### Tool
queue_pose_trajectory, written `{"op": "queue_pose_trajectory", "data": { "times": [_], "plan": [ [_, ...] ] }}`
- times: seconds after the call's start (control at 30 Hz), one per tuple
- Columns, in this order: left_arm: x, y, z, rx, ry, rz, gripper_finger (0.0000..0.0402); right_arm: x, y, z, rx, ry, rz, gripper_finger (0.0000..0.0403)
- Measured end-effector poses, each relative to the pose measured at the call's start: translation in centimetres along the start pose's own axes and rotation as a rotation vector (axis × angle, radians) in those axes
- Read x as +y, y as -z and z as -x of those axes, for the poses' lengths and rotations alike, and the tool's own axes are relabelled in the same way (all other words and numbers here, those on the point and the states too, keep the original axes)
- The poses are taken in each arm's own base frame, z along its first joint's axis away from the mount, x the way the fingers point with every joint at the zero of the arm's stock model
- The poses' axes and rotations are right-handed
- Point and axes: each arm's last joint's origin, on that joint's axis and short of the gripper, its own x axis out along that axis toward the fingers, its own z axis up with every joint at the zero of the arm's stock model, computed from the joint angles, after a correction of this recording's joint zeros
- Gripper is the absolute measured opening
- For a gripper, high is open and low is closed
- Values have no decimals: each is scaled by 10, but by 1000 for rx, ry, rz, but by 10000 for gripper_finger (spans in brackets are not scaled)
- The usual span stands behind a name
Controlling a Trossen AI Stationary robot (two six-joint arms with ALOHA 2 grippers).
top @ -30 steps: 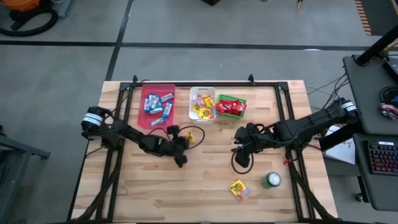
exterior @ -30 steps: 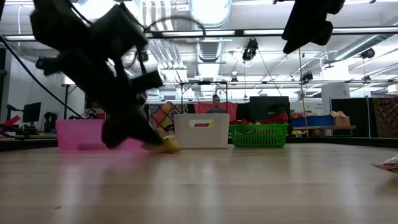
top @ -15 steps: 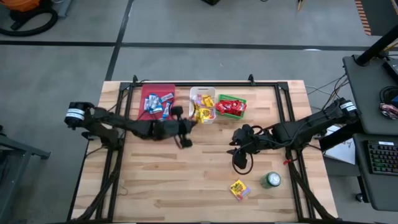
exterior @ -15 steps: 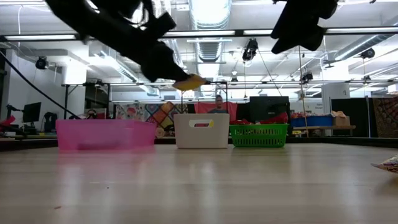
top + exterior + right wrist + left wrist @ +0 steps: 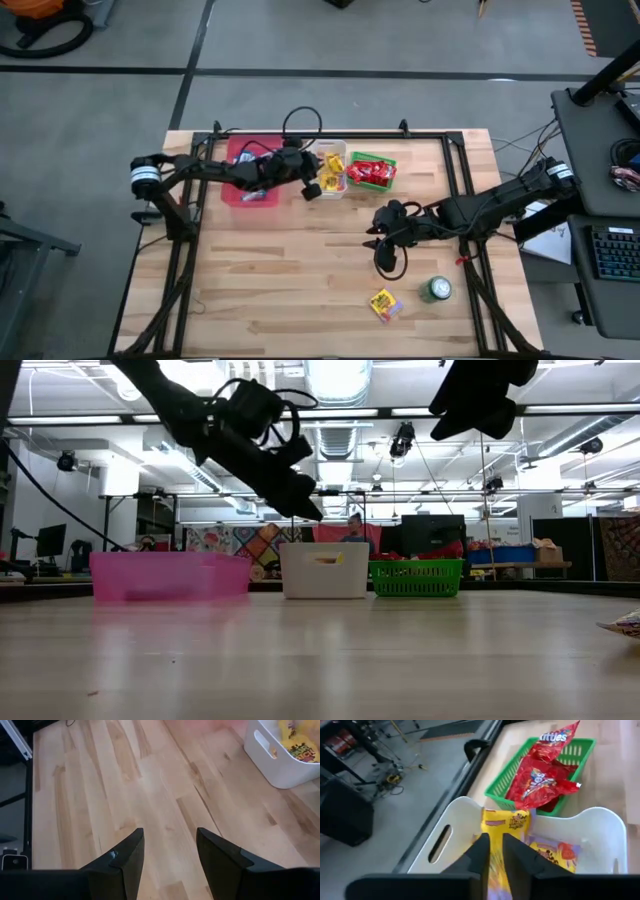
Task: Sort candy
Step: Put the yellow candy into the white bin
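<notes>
Over the white bin (image 5: pixel 326 168) at the back of the table (image 5: pixel 300 290), the left gripper (image 5: pixel 312 187) hangs in the air, its arm reaching across the pink bin (image 5: pixel 253 170). In the left wrist view its two fingers (image 5: pixel 481 851) stand only a narrow gap apart, and a yellow packet (image 5: pixel 503 827) shows in line with that gap, standing upright inside the white bin; whether the fingers grip that packet or are merely above it cannot be told. More yellow packets (image 5: pixel 554 854) lie in the same bin beside it. Just next to it, the green basket (image 5: pixel 371 170) holds red packets (image 5: pixel 547 772), some sticking up above its rim. The pink bin contains blue-and-silver bars (image 5: pixel 257 195), partly hidden by the left arm.

The right gripper (image 5: pixel 377 236) waits above the middle of the table, well clear of the bins. Its fingers (image 5: pixel 125 857) are only partly open with nothing between them, and bare wood shows beneath.

Near the front right of the table, one yellow packet (image 5: pixel 383 303) lies alone on the wood, just beside a green can (image 5: pixel 436 290). In the low view the three bins stand in a row at the far edge, pink, white and green, with the left gripper (image 5: pixel 300 500) raised above the white one (image 5: pixel 323 569). A person (image 5: pixel 350 528) sits in the room behind the table.
</notes>
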Motion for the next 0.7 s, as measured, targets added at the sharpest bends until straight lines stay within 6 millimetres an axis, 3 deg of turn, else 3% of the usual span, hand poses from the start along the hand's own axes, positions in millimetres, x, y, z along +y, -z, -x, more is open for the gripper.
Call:
{"op": "queue_pose_trajectory", "data": {
  "times": [0.17,0.33,0.57,0.7],
  "plan": [
    [3,-4,0,37,-39,-5,80,0,0,0,0,0,-3,171],
    [-4,-11,14,47,-16,-23,113,0,0,0,-3,-4,-42,171],
    [-32,-25,49,41,92,-30,121,1,0,0,15,-25,-211,171],
    [-55,-33,71,9,172,-40,121,5,6,-12,108,-61,-269,171]
  ]
}}
